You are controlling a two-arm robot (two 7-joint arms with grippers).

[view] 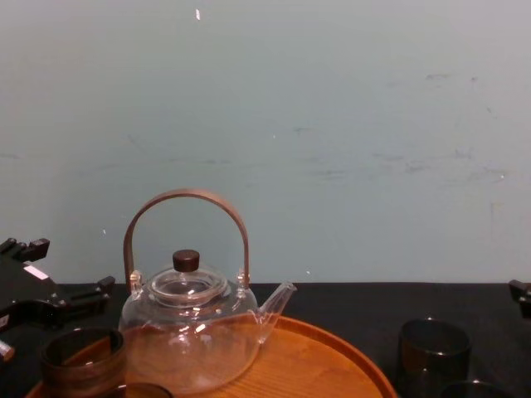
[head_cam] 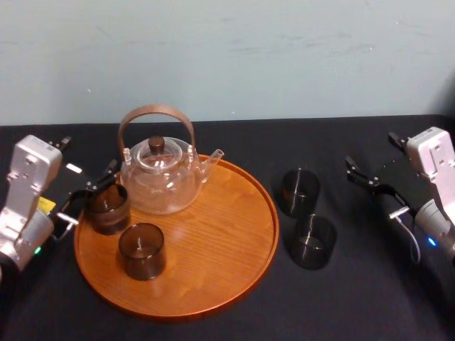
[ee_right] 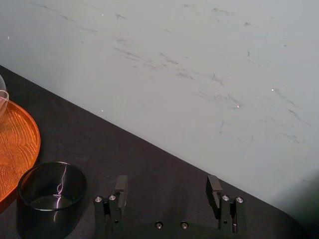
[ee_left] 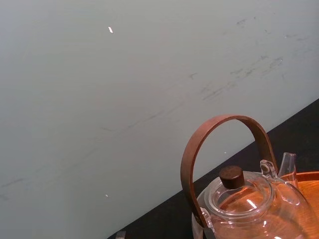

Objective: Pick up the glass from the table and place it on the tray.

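Observation:
The round wooden tray (head_cam: pixel 234 234) lies at the table's centre, and its rim also shows in the chest view (view: pixel 348 348). Two dark glasses stand on it: one (head_cam: pixel 108 208) at its left edge, also seen from the chest (view: pixel 83 361), and one (head_cam: pixel 142 250) nearer me. Two more dark glasses (head_cam: pixel 299 190) (head_cam: pixel 313 241) stand on the black table right of the tray. My left gripper (head_cam: pixel 89 193) is open just left of the left-edge glass. My right gripper (head_cam: pixel 370 181) is open to the right of the table glasses, its fingers (ee_right: pixel 121 188) apart with nothing between them and a glass (ee_right: pixel 50 196) beside them.
A glass teapot (head_cam: pixel 162 177) with a brown hoop handle (ee_left: pixel 224 122) stands at the back left of the tray, close to the left gripper. A pale wall rises behind the black table (head_cam: pixel 341 298).

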